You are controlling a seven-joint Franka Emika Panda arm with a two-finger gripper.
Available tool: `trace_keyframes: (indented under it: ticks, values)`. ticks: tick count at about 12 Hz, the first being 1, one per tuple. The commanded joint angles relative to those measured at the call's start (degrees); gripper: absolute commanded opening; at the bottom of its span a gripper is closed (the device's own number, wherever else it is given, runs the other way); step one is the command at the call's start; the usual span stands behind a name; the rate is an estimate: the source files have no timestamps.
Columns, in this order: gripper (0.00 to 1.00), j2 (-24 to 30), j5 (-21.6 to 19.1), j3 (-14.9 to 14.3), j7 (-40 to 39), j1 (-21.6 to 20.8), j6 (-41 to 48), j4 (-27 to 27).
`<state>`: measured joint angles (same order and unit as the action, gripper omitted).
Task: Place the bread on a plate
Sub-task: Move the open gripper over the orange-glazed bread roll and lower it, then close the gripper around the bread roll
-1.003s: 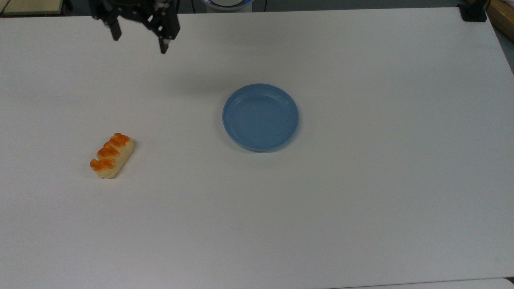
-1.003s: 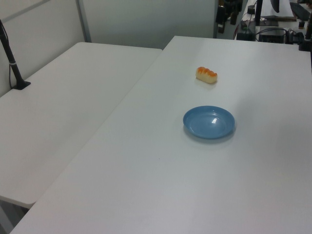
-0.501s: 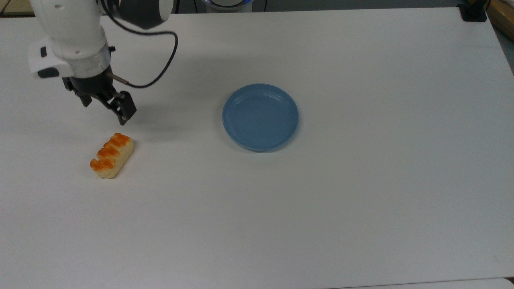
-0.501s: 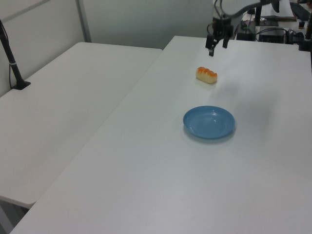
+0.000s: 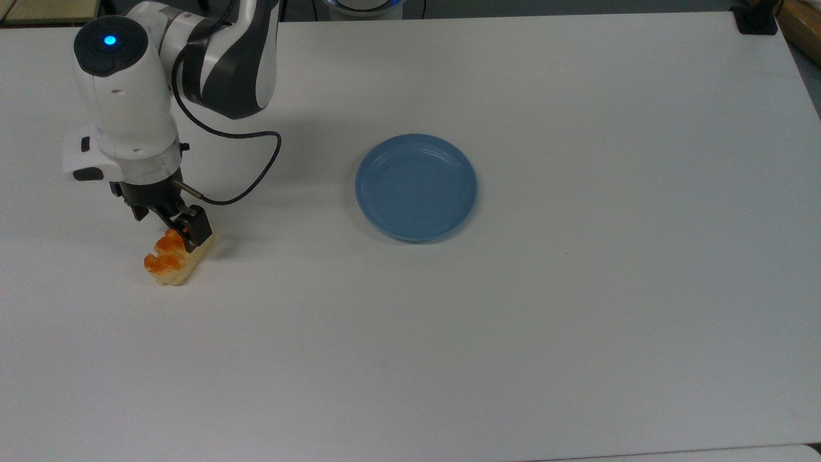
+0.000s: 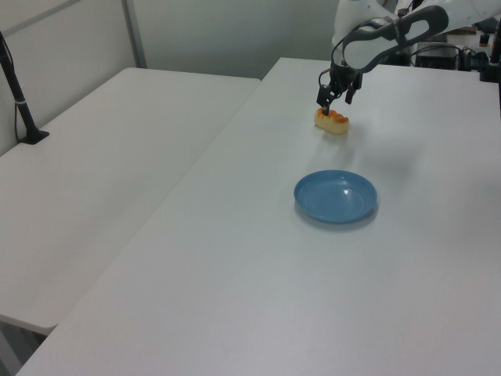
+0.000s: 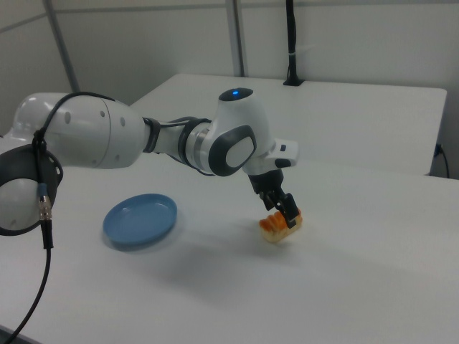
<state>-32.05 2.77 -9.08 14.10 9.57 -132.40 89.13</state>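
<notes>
Above the bread (image 5: 172, 258) near the desk's (image 5: 577, 321) edge, the gripper (image 5: 168, 226) sits spread, unclosed; next it likely must pinch, then carry to the plate (image 5: 415, 187).

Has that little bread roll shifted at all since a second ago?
No. In the top view the bread lies at the same spot left of the plate; the gripper came down over it.

No text, label, brand, number or sign can be read anywhere — not on the arm, the objects, or the table surfaces.
</notes>
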Motion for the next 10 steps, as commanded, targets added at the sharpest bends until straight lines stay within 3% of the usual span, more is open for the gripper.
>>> trace_keyframes:
  ticks: [1, 3, 4, 6, 8, 10]
  values:
    - [1.00, -1.8, -0.2, -0.2, 1.2, -0.7, -3.4, -0.4]
    - [1.00, -2.8, -0.2, -0.2, 1.2, -1.2, -4.2, -0.4]
    - [0.89, -2.8, -0.1, -0.2, 0.6, -1.1, -4.2, -0.4]
    - [0.39, -2.6, -0.2, -0.2, -4.0, -1.1, -4.2, -0.1]
    - [0.19, -2.2, -0.2, -0.2, -5.7, -1.0, -4.0, 0.1]
    - [0.15, -0.9, -0.3, -0.3, -5.7, -0.8, -3.6, -0.1]
